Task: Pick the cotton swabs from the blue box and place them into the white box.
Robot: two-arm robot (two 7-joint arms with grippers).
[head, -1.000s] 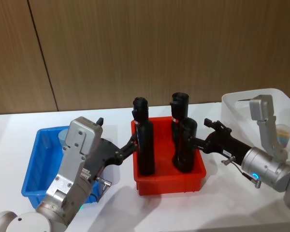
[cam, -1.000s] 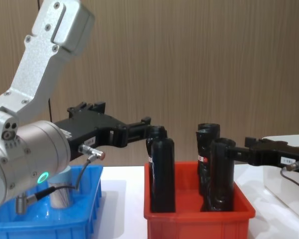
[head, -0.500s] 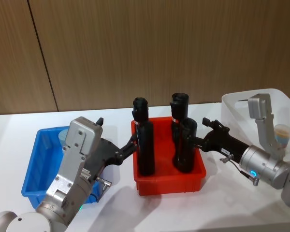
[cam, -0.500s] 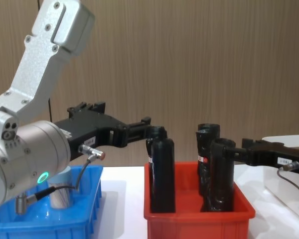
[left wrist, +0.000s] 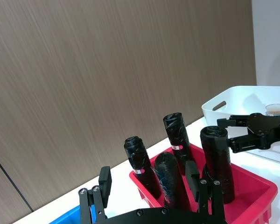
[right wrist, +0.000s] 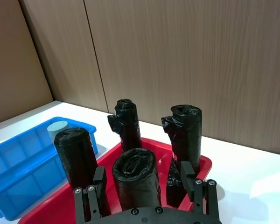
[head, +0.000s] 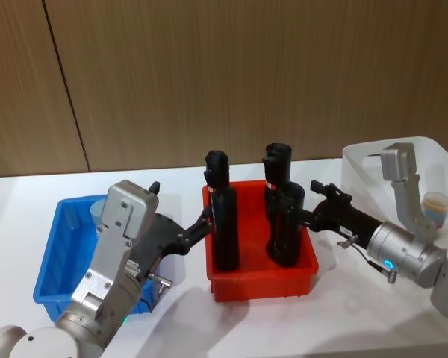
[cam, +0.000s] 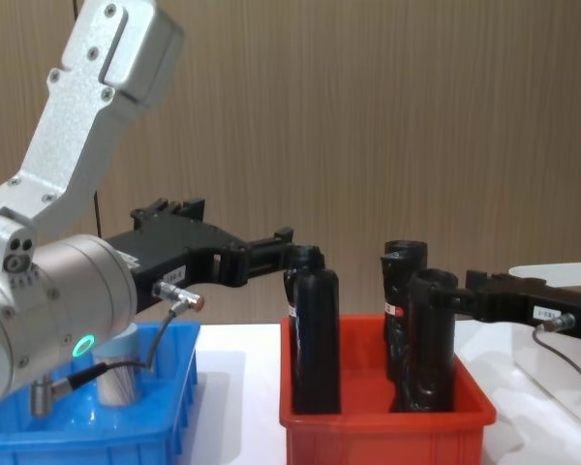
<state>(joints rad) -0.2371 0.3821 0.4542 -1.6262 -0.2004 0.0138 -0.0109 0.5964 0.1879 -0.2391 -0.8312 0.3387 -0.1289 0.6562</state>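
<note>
4 black cylinders (head: 225,216) stand upright in the red bin (head: 260,282) that sits between my 2 boxes, and they crowd the middle of the table. My left gripper (head: 201,224) reaches from over the blue box (head: 51,257) toward the red bin's left edge, its fingers spread and empty, with a black cylinder just ahead of them. My right gripper (head: 311,212) comes in from the white box (head: 358,168) side and points at the red bin's right edge, fingers apart with the nearest cylinder (cam: 429,339) between their tips. 1 tub of cotton swabs (cam: 119,373) stands in the blue box, partly behind my left arm; I see another tub (head: 436,206) inside the white box. Bare white tabletop (head: 284,328) lies in front of the red bin.
</note>
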